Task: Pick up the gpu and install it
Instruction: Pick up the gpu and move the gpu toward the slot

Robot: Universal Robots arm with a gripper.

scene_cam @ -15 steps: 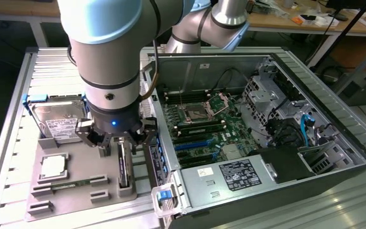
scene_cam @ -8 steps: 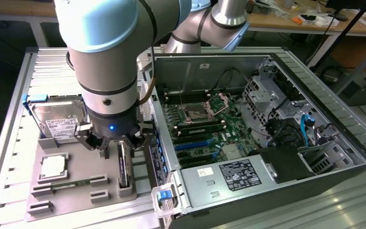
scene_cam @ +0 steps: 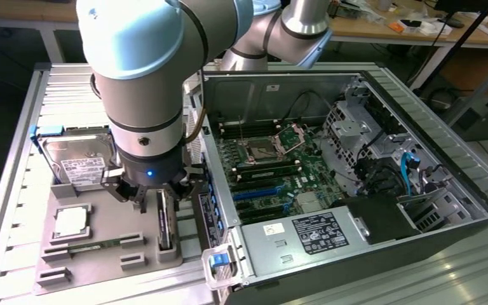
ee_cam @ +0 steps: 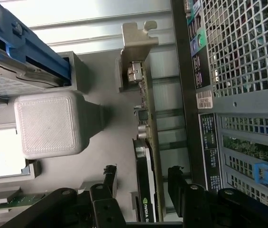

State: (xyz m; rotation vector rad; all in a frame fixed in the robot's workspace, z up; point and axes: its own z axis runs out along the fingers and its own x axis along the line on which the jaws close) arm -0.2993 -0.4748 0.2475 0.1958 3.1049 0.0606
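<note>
Spread hand (ee_cam: 142, 173) straddles the upright gpu (ee_cam: 144, 156), touching neither face of it.

Only one word is legible in this workshop scene. The hard drive (scene_cam: 74, 159) carries a white label (scene_cam: 81, 170) whose print is too small to read, as is the print on the black-and-white label (scene_cam: 316, 232) on the power supply (scene_cam: 299, 244). In the wrist view, the computer case (ee_cam: 190, 71) bears a white sticker (ee_cam: 204, 99) and dark strips of fine white print (ee_cam: 208, 142), all illegible. On the gpu (ee_cam: 150, 123), between the fingers of my gripper (ee_cam: 142, 173), sits a green-and-white logo (ee_cam: 143, 209); its lettering reads "NVIDIA".
</note>
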